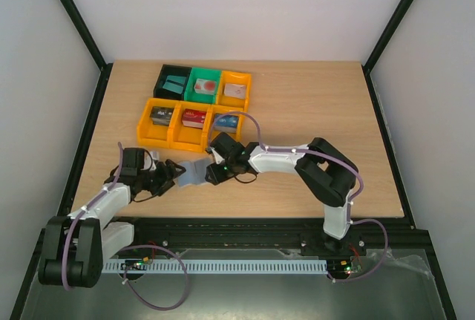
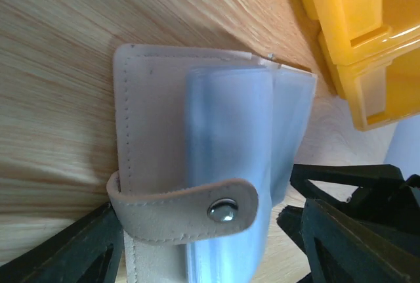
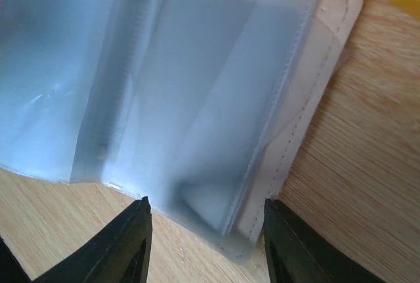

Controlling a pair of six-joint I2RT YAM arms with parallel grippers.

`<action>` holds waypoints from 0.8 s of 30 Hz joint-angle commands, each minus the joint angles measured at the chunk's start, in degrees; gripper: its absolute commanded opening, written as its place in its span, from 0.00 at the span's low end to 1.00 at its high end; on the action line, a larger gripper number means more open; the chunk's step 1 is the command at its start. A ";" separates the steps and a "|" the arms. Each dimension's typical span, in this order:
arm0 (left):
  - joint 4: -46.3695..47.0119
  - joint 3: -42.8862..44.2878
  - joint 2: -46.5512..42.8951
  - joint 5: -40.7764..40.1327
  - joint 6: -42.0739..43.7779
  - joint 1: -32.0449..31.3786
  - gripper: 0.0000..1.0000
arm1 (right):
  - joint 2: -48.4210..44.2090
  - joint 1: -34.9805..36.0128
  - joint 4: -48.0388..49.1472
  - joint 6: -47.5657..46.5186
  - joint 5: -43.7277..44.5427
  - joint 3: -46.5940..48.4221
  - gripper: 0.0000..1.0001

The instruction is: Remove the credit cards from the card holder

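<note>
The card holder (image 1: 194,173) lies open on the table between my two grippers. In the left wrist view its beige cover (image 2: 151,112) has a snap strap (image 2: 190,207) folded over blue-grey plastic sleeves. My left gripper (image 1: 171,174) is open, and the holder's near end lies between its fingers (image 2: 92,250). My right gripper (image 1: 214,170) is open, its fingertips (image 3: 134,230) straddling a corner of the holder (image 3: 216,86). No coloured card shows in the sleeves. Credit cards lie in the bins, among them a teal one (image 1: 175,84) and a red one (image 1: 194,118).
Six small bins stand in two rows behind the holder: black (image 1: 165,75), green (image 1: 194,76) and orange (image 1: 245,81) at the back, three orange (image 1: 146,133) in front. The front bins are close to the holder, and one shows in the left wrist view (image 2: 367,46).
</note>
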 commanded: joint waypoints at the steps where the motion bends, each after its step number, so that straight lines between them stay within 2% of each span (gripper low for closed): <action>1: 3.40 -3.79 1.86 0.99 -3.31 0.10 0.75 | 2.38 0.40 2.22 0.49 -3.61 2.04 0.45; 10: 8.66 -5.25 2.42 2.75 -4.93 0.10 0.74 | 3.04 0.40 2.87 0.14 -4.98 2.91 0.43; 11: 9.08 -5.28 2.42 2.93 -5.03 0.10 0.71 | 3.08 0.45 2.85 0.05 -4.97 2.92 0.42; 13: 9.79 -5.43 2.42 3.20 -5.21 0.15 0.61 | 3.11 0.43 2.81 -0.13 -4.85 2.87 0.42; 21: 13.55 -5.61 1.47 5.58 -5.68 0.26 0.04 | 1.86 0.39 2.25 -1.27 -5.25 2.73 0.42; 24: 12.87 -4.97 0.30 5.77 -4.89 0.78 0.02 | -0.41 0.33 1.41 -3.22 -4.61 2.40 0.42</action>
